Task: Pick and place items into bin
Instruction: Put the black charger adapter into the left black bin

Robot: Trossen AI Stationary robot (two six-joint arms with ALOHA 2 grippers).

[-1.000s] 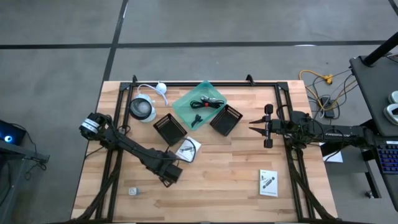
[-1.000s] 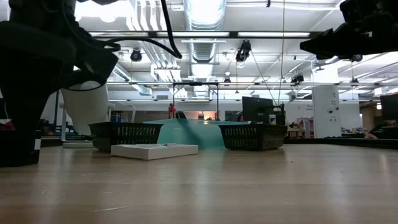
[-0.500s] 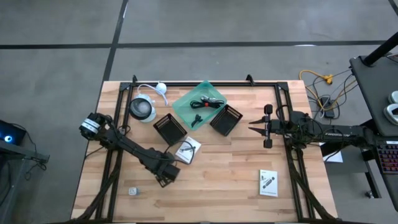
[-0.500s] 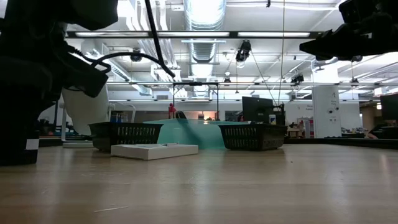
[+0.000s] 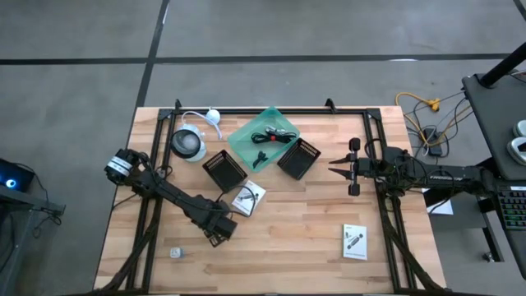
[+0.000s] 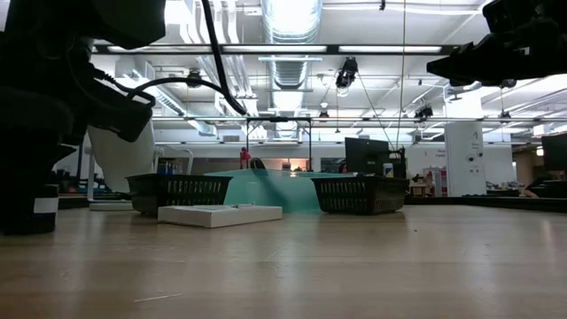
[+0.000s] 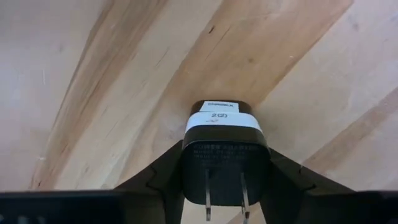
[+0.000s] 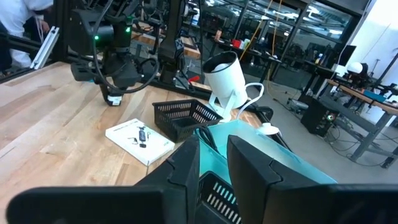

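High view has the table looking pretty much the same as half a second ago, nothing on it has shifted. The left arm sits exactly where it was then; a full second back its gripper was a touch farther right and higher, so it came down slightly and then stopped, left of centre toward the front. The right arm is parked by the right edge and hasn't budged, with its gripper held off the wood and the jaws nearly together around nothing.

The teal bin sits near the back edge at the middle, with the black cable and its red tie already inside. Black baskets flank it on either side. A white packet lies just in front of the left basket, touching nothing, and another packet sits toward the front right corner. A tiny pale piece is by the front left corner.

Left wrist view: the jaws are clamped on a black plug adapter, prongs pointing back at the camera. Its white label reads "2(2)"; the smaller print I can't make out.
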